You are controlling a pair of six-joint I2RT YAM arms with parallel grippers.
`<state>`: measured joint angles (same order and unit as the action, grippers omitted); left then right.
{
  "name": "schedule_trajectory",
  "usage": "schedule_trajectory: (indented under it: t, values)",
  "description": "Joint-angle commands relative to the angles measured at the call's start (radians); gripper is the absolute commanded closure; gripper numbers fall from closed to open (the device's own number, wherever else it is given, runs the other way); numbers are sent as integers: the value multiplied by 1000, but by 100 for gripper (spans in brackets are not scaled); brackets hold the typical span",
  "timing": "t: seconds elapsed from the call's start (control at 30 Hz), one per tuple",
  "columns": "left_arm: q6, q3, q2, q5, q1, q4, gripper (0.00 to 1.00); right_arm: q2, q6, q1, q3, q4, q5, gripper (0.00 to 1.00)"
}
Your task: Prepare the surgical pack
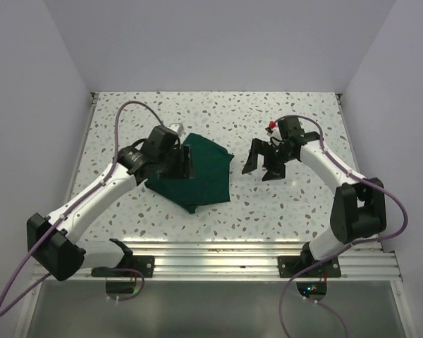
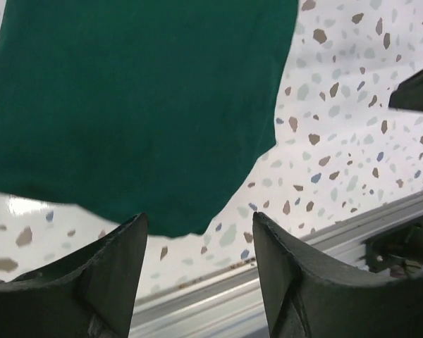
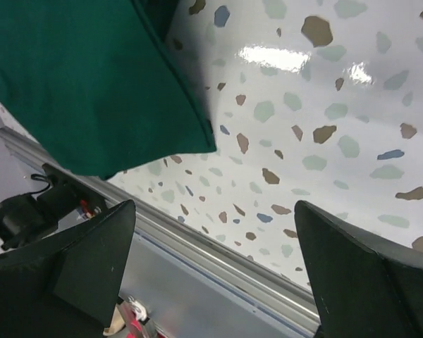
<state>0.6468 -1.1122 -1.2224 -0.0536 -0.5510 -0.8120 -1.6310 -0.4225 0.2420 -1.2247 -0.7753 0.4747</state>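
Note:
The surgical pack is a dark green cloth folded into a flat bundle on the speckled table, left of the middle. It fills the upper part of the left wrist view and the upper left of the right wrist view. My left gripper hovers over the bundle's left part, open and empty. My right gripper is open and empty, a short way right of the bundle, apart from it. No steel instruments, tray or white strips show.
The speckled table has white walls at the back and both sides. A metal rail runs along its near edge, by the arm bases. Cables loop beside both arms.

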Motion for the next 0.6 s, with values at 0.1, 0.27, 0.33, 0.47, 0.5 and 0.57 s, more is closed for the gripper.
schedule_trajectory:
  t: [0.1, 0.27, 0.33, 0.47, 0.5, 0.57]
  values:
    - [-274, -233, -291, 242, -179, 71, 35, 190, -65, -4, 194, 130, 82, 1]
    - [-360, -359, -497, 319, -308, 16, 35, 289, -55, -4, 267, 96, 70, 1]
    - [-354, -377, -532, 359, -339, 4, 35, 313, -59, -6, 289, 97, 64, 1]
    - [-314, -364, -580, 435, -386, -33, 36, 367, -107, -4, 367, 143, 93, 1]
    - [-296, -345, -582, 440, -398, -36, 36, 379, -111, -4, 378, 151, 96, 1]
    - [-280, -324, -592, 460, -403, -41, 36, 384, -122, -3, 399, 169, 105, 1]
